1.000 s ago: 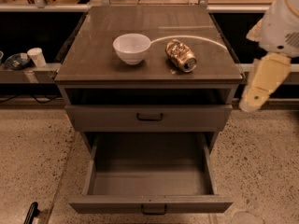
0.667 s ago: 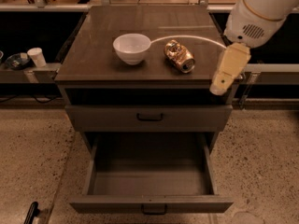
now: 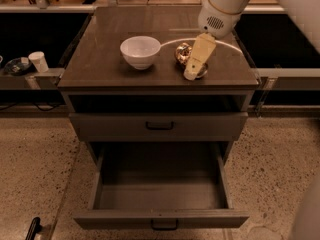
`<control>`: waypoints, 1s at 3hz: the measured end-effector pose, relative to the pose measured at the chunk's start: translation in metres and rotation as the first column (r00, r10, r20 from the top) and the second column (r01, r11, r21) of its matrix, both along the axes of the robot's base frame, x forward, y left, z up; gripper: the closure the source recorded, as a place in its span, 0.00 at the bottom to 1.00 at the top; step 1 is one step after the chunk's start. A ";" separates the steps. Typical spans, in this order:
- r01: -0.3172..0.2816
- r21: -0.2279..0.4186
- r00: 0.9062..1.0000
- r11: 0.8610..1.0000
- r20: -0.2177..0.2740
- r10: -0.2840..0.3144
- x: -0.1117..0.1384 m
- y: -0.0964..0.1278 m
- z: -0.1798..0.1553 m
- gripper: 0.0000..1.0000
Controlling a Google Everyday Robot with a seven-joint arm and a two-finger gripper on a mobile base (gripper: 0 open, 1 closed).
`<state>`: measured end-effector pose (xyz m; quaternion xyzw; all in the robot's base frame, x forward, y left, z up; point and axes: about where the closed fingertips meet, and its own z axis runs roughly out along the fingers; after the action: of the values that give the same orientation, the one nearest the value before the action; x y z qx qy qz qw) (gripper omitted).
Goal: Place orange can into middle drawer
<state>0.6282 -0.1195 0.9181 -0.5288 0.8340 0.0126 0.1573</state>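
Camera view: the orange can point(image 3: 182, 53) lies on its side on the counter point(image 3: 100, 64), right of the middle and toward the right edge, nearer the front edge than the back. The white bowl point(image 3: 140, 51) stands upright just left of it, near the counter's middle and apart from the can. The gripper point(image 3: 194, 66) reaches down from the white arm point(image 3: 225, 6) near the back right corner, and its cream tip covers the can's right side. Whether it grasps the can or is released cannot be told. Under the front edge, a closed drawer point(image 3: 160, 126) shows a flat front with a dark handle. Below it the middle drawer point(image 3: 160, 217) stands pulled out, its tray open to view, the can not in it
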 end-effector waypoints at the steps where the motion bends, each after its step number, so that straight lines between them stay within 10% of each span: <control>1: 0.037 0.006 0.999 0.999 -0.030 -0.037 0.022 0.015 -0.012 0.00; 3: 0.232 -0.046 0.969 0.972 -0.073 -0.235 0.073 0.024 -0.056 0.00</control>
<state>0.7016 -0.0956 0.8624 -0.4288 0.8960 -0.0007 0.1152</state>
